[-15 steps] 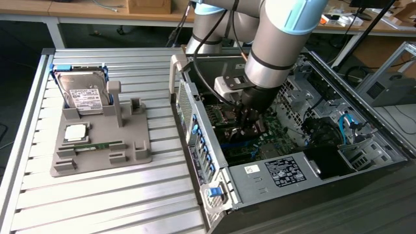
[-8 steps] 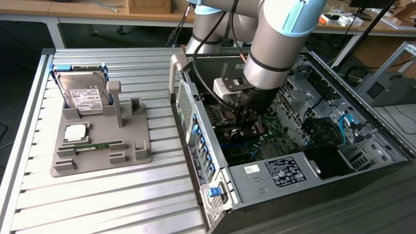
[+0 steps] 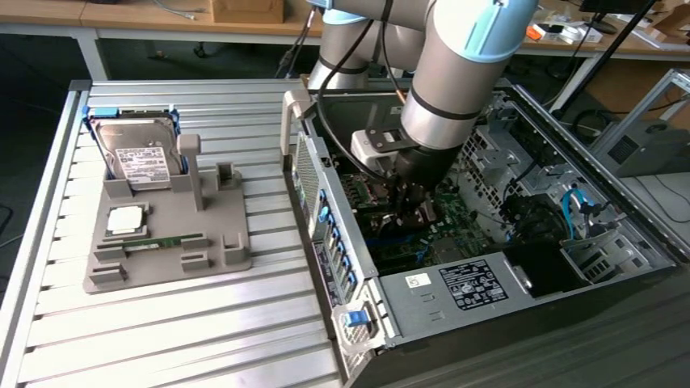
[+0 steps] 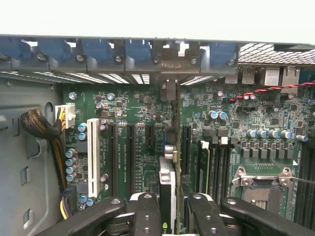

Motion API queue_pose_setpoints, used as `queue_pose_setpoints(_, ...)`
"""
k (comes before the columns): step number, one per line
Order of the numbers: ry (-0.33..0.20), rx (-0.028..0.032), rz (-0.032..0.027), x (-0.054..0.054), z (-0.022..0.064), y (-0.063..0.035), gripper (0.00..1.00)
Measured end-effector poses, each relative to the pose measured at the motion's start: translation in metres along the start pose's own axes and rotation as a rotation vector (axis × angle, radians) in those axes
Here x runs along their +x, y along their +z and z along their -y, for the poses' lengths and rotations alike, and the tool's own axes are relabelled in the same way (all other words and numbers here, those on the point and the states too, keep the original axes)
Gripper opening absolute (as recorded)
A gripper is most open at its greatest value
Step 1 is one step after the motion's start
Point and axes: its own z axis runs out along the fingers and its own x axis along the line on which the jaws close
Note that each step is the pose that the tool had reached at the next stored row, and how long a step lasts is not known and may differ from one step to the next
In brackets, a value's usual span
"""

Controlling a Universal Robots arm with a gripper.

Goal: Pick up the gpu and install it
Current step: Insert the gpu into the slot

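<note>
My gripper [image 4: 170,216] is shut on the gpu [image 4: 168,169], one finger [image 4: 147,212] on each side of the thin card. The card stands on edge over the green motherboard [image 4: 142,147], in line with the black expansion slots [image 4: 131,152]. Its far end reaches toward the rear slot openings of the case [image 4: 170,61]. I cannot tell whether it sits in a slot. In the exterior view my gripper [image 3: 415,212] is low inside the open computer case [image 3: 431,295], just above the motherboard [image 3: 458,222]; the arm hides most of the card there.
A grey fixture [image 3: 161,250] on the slatted table at the exterior view's left holds a silver hard drive [image 3: 138,158], a processor [image 3: 125,218] and a green memory stick [image 3: 161,241]. Inside the case are a cable bundle [image 4: 42,128], a white slot [image 4: 93,147] and a processor socket [image 4: 261,184].
</note>
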Motion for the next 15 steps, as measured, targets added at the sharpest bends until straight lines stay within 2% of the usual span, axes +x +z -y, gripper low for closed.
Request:
queue_pose_setpoints(6, 0.002, 0.0, 0.0, 0.0001, -0.0001, 0.0011, 0.27)
queue_pose_setpoints(8, 0.009, 0.0002, -0.0022, 0.0002, 0.0, 0.0012, 0.27)
queue_pose_setpoints(15, 0.019, 0.0005, -0.0031, 0.0026, -0.0001, 0.0011, 0.27)
